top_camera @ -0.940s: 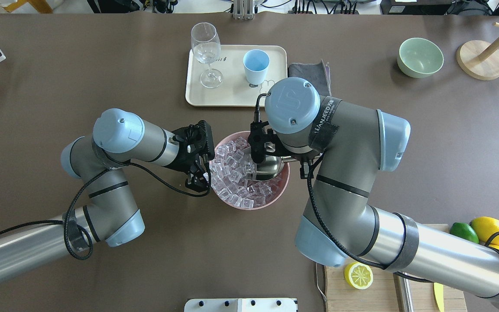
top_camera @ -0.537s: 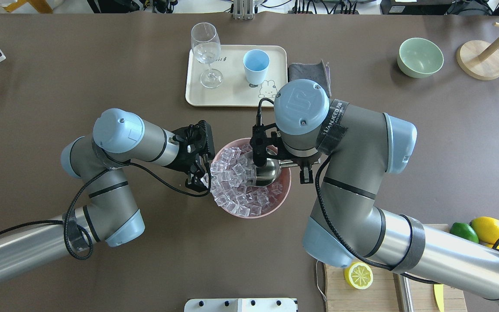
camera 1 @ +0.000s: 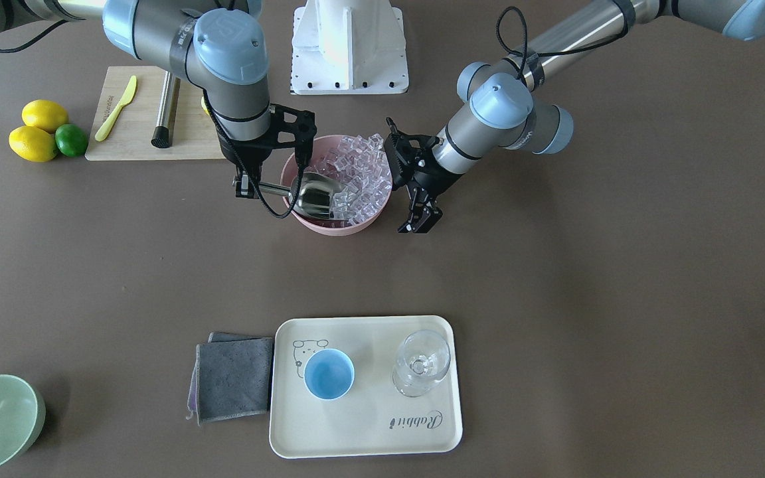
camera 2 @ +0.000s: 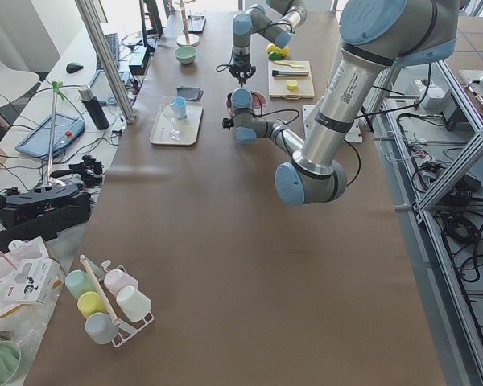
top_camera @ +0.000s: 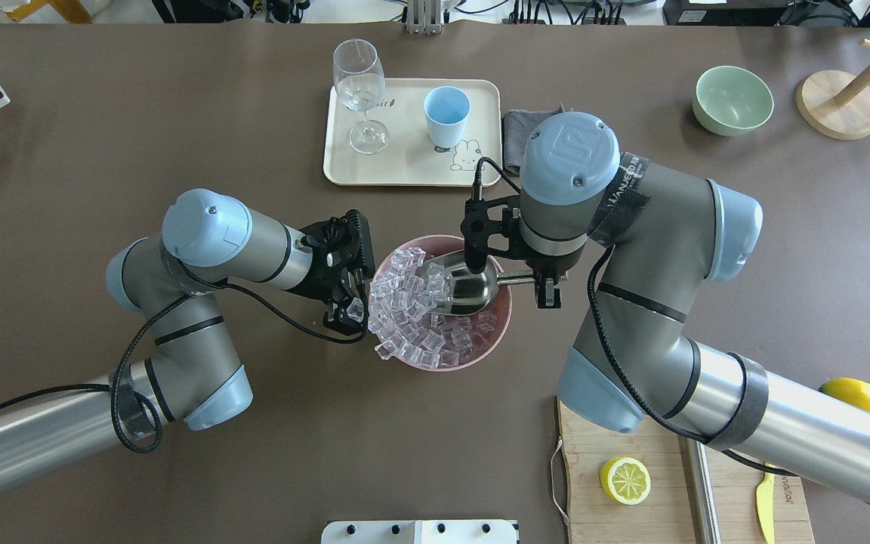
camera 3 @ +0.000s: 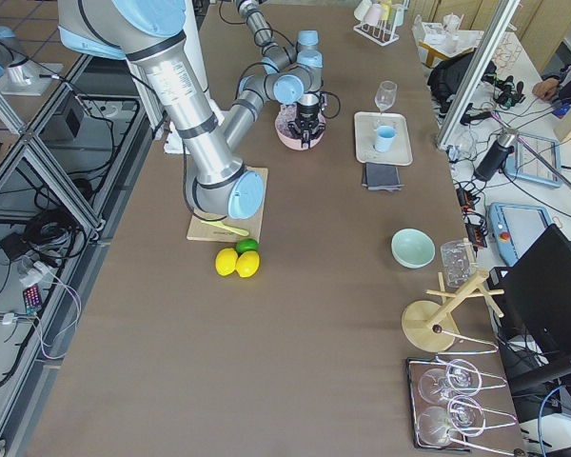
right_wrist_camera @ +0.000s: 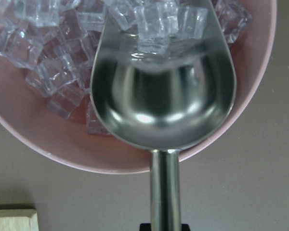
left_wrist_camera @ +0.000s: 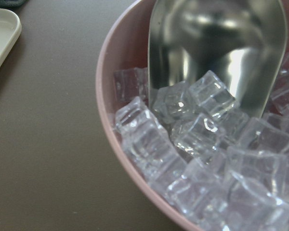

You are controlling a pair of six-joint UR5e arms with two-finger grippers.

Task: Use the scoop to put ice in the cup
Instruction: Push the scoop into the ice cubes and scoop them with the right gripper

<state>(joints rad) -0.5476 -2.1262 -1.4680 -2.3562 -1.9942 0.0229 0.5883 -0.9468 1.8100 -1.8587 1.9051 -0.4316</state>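
Now the right tool (top_camera: 543, 282) clamps the scoop (top_camera: 467, 291) by its handle, trough dug into the ice (top_camera: 412, 321) in the pink bowl (top_camera: 509, 313). The left tool (top_camera: 346, 316) gapes empty just beside the rim. The cup (top_camera: 446, 115) stands on the tray (top_camera: 405, 162).

The left wrist view crops the scoop (left_wrist_camera: 216, 53).

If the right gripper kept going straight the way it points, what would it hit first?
Probably the table just beside the pink bowl, though the scoop held by the right gripper has its lip in the ice.
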